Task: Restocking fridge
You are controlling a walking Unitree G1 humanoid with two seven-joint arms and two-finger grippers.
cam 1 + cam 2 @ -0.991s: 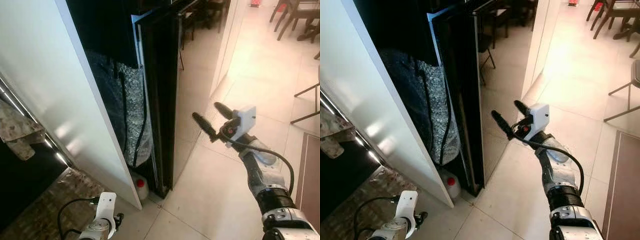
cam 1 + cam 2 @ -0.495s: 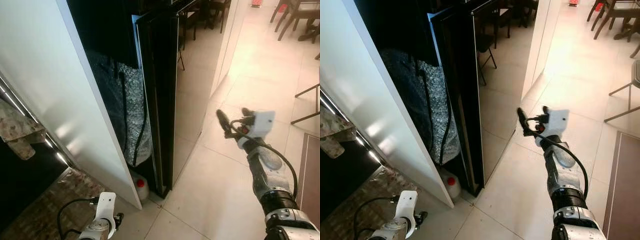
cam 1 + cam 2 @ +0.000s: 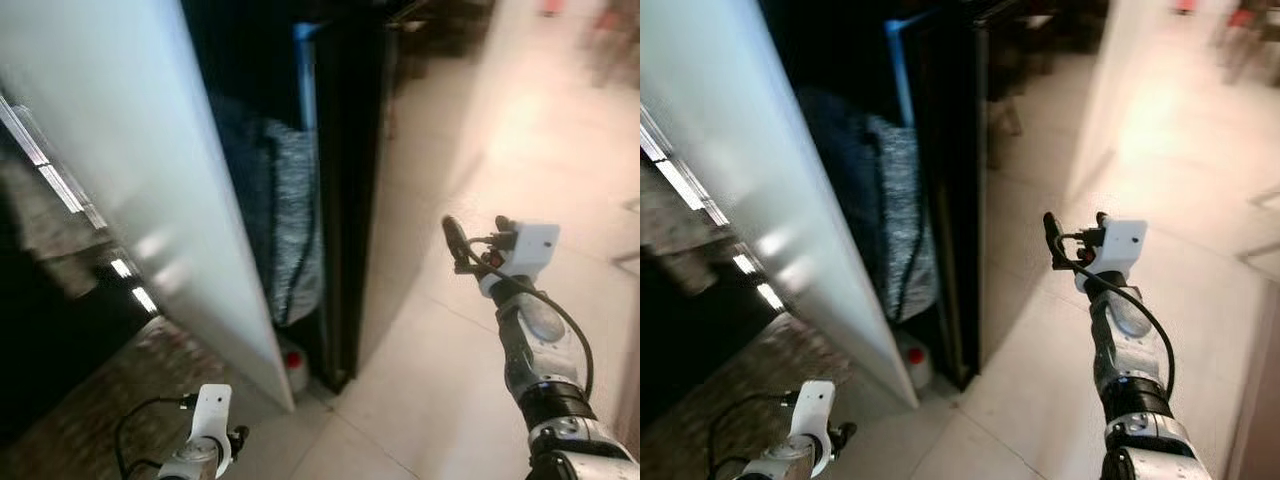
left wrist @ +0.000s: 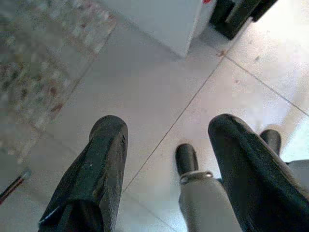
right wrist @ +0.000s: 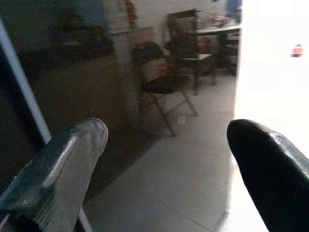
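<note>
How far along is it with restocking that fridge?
Hard to tell. Both tools are open and carry nothing. The right tool is raised beside the glossy black fridge, apart from it, and the left tool hangs low over the floor tiles. The fridge's inside is hidden. This fits a robot about to fetch items, or one that has finished loading.

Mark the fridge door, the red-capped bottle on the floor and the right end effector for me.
fridge door (image 3: 365, 200), left eye view, on its glossy black front
bottle (image 3: 293, 366), left eye view, on its red cap
right end effector (image 3: 478, 238), left eye view, midway between its fingertips
</note>
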